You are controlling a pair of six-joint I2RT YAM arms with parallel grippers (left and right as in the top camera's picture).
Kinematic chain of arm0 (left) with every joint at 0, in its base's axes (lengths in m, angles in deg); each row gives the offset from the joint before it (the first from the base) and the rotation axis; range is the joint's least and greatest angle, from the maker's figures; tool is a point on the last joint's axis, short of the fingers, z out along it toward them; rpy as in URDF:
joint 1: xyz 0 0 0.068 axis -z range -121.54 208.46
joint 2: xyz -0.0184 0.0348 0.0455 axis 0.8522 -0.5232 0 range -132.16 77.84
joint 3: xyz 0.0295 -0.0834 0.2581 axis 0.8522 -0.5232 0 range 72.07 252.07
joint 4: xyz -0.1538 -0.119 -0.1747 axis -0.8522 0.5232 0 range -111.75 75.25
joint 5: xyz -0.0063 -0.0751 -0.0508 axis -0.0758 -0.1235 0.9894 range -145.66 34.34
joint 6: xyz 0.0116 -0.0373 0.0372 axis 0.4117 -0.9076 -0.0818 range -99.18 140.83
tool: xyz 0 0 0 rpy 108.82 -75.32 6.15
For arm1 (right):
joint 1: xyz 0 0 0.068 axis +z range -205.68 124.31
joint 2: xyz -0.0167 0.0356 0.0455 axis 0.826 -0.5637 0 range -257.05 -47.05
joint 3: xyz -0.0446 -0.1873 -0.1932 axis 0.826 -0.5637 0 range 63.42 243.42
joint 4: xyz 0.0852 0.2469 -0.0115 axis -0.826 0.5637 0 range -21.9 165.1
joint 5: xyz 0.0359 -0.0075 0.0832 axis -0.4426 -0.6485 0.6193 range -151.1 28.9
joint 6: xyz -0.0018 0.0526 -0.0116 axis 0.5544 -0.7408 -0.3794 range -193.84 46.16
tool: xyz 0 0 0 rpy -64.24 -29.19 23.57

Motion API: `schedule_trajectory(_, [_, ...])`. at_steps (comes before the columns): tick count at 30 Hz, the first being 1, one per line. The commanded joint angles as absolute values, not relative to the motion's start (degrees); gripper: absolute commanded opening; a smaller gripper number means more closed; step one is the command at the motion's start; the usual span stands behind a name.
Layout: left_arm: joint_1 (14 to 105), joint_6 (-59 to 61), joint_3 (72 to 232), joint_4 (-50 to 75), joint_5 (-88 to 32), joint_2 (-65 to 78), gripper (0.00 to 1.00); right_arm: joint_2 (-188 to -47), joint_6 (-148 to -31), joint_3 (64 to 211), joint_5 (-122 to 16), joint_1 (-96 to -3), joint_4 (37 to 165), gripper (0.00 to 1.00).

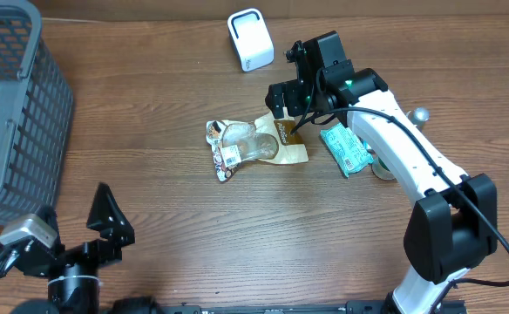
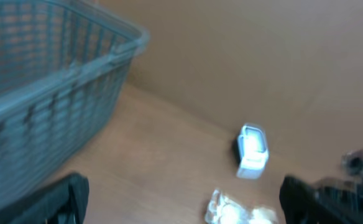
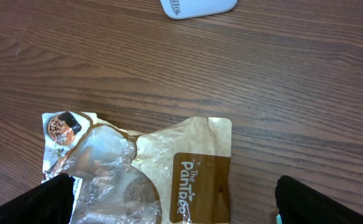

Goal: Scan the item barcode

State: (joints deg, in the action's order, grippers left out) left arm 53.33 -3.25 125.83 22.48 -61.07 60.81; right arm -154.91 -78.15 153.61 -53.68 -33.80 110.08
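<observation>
Scanner (image 1: 250, 39) behind pouch (image 1: 256, 145), basket (image 1: 30, 122) far left

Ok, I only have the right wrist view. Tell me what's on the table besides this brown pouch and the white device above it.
Observer: A green packet lies just right of the brown pouch.
Operator: Give me the left side too.
Observer: A grey basket sits at the table's far left edge.
Operator: Now tell me where the left end effector is.
Observer: The left end effector is open and empty near the front left corner, well away from the pouch.
</observation>
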Motion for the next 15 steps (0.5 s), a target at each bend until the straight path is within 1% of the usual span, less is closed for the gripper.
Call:
schedule_trajectory(1, [55.08, -3.58, 118.53, 8.71, -58.71, 65.4, 1.0, -154.82, -78.35, 153.42, -53.99, -33.64, 109.73, 1.0])
schedule_trajectory(3, [56.35, -3.6, 114.25, -1.28, -58.34, 67.36, 0.99, -154.82, -78.35, 153.42, -53.99, -33.64, 109.73, 1.0])
schedule_trajectory(7, [57.44, -3.58, 106.33, -16.73, -57.07, 71.62, 1.0, -154.82, -78.35, 153.42, -53.99, -33.64, 109.75, 1.0])
schedule_trajectory(12, [57.42, -3.56, 97.79, -29.58, -56.44, 77.31, 0.99, -154.82, -78.35, 153.42, -53.99, -33.64, 109.73, 1.0])
schedule_trajectory(15, [57.42, -3.14, 93.5, -37.82, -55.74, 77.66, 0.99, -154.82, -78.35, 153.42, -53.99, -33.64, 109.75, 1.0])
